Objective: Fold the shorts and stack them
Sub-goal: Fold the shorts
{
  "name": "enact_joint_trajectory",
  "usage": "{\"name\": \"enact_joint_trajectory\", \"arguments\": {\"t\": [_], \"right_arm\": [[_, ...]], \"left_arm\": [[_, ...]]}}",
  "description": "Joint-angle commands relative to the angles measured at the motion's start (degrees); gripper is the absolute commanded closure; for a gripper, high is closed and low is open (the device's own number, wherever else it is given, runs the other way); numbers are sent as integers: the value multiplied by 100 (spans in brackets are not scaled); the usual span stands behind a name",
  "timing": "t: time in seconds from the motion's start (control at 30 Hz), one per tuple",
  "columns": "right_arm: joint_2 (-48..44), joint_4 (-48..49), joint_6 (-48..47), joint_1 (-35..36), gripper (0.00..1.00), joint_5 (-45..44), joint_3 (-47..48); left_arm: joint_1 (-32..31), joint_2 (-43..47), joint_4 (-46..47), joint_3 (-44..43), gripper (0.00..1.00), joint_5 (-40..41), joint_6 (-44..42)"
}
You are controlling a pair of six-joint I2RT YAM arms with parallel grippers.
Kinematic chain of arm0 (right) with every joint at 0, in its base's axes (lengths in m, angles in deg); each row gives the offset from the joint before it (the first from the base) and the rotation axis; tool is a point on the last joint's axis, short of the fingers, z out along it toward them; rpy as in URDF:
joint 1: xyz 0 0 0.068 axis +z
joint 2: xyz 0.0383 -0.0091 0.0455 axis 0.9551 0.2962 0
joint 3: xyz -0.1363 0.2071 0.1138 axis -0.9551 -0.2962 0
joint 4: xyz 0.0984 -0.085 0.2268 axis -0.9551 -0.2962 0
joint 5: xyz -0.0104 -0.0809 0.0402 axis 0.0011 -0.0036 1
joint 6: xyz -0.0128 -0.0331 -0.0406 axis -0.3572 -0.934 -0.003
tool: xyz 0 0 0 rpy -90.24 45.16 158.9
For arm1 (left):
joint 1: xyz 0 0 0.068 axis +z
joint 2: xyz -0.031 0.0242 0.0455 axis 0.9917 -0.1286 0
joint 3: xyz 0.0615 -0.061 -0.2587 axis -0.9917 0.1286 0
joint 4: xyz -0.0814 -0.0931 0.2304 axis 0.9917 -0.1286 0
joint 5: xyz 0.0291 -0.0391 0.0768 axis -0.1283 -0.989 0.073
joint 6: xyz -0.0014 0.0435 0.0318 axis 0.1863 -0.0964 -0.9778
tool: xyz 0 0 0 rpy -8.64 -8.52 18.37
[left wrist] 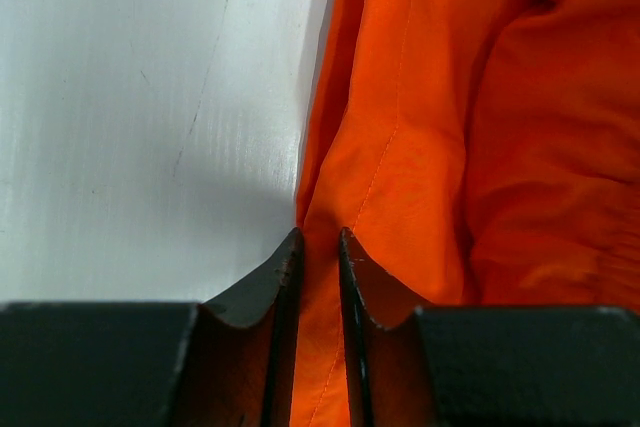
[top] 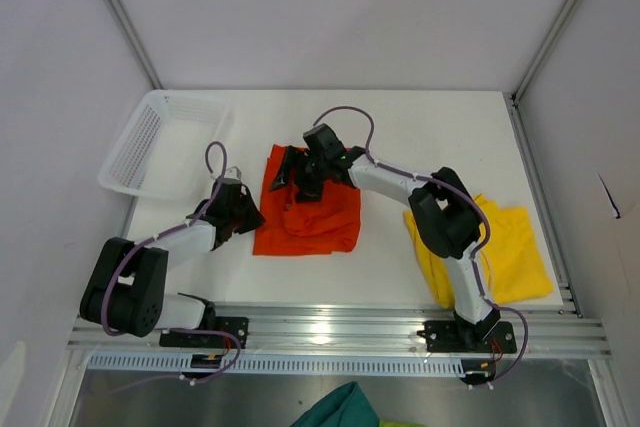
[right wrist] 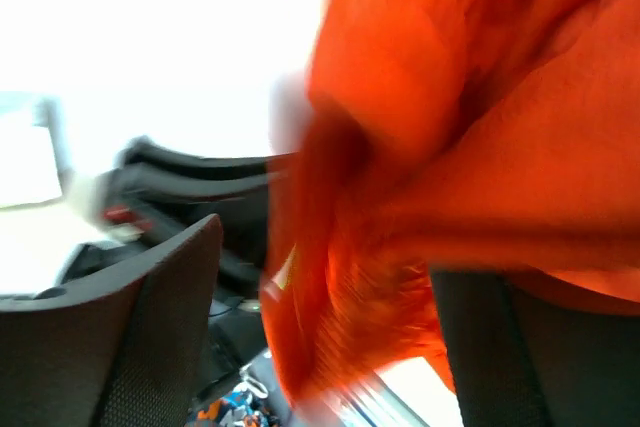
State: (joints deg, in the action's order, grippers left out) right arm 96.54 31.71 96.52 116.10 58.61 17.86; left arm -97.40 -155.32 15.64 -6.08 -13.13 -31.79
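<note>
Thin, creased orange-red shorts (top: 310, 229), roughly square

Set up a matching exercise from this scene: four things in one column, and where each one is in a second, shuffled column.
Things:
1. orange shorts
2. yellow shorts
3. white basket
4. left hand

Places:
A. far left corner of the table
B. pinched on the orange fabric's edge
C. middle of the table
D. right side, partly under the right arm

Pairs: 1-C, 2-D, 3-A, 4-B
</note>
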Motion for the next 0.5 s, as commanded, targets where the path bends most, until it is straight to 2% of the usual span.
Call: {"name": "enact_joint_trajectory", "arguments": {"t": [0.0,0.03,0.2,0.3,0.37,0.47], "right_arm": [[-237,1396,303,123,16,539,106],[-272,1441,286,132,12,531,80],[-527,2432,224,105,9,644,-430],[-624,2444,137,70,10,575,-615],[-800,2513,40,0,11,434,-799],[-1019,3022,154,-166,14,408,-1291]], "left_arm": [[-68,35,-73,-62,77,-35,-12],[-68,35,-73,-53,77,-44,-21],[-60,70,-256,-71,78,-96,40],[-59,526,-328,26,77,-88,146],[-51,1149,-599,114,76,122,216],[54,1860,-1055,9,73,386,225]]}}
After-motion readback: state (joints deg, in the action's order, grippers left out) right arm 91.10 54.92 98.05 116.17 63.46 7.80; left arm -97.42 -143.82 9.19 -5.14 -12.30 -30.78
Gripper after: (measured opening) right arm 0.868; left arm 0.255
